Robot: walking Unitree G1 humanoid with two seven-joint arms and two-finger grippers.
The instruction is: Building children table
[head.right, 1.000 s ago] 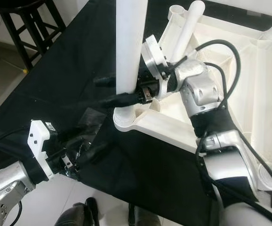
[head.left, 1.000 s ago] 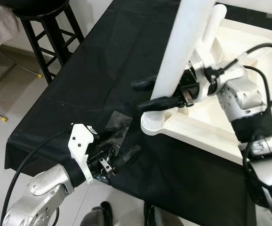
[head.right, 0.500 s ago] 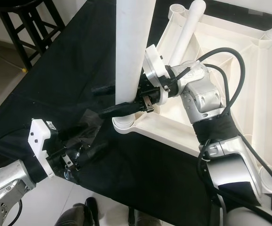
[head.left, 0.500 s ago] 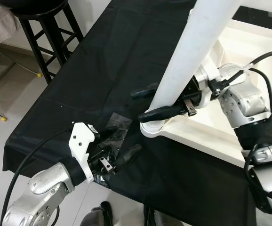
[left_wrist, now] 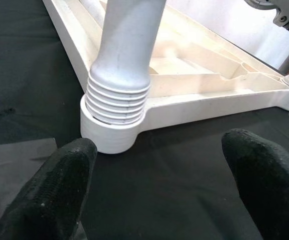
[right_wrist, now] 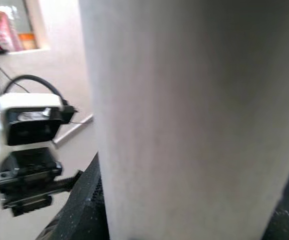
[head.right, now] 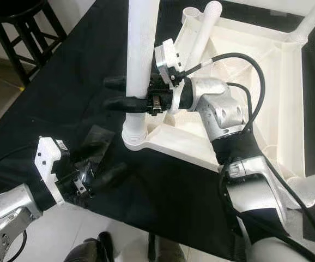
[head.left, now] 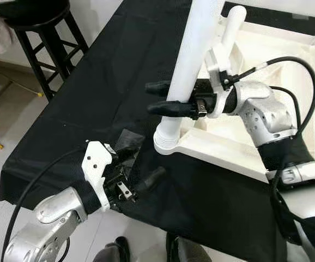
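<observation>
Right claw (head.left: pixel 171 97) around white leg (head.left: pixel 190 57)

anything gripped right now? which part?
Right gripper grips the white table leg on its smooth shaft, above the threaded end seated in the tabletop's corner socket. Left gripper is open, holding nothing.

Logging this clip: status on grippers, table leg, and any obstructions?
Right gripper clamped on white table leg, its threaded end seated in the corner socket of the upturned tabletop. Left gripper open, low beside socket. Nothing blocking.
</observation>
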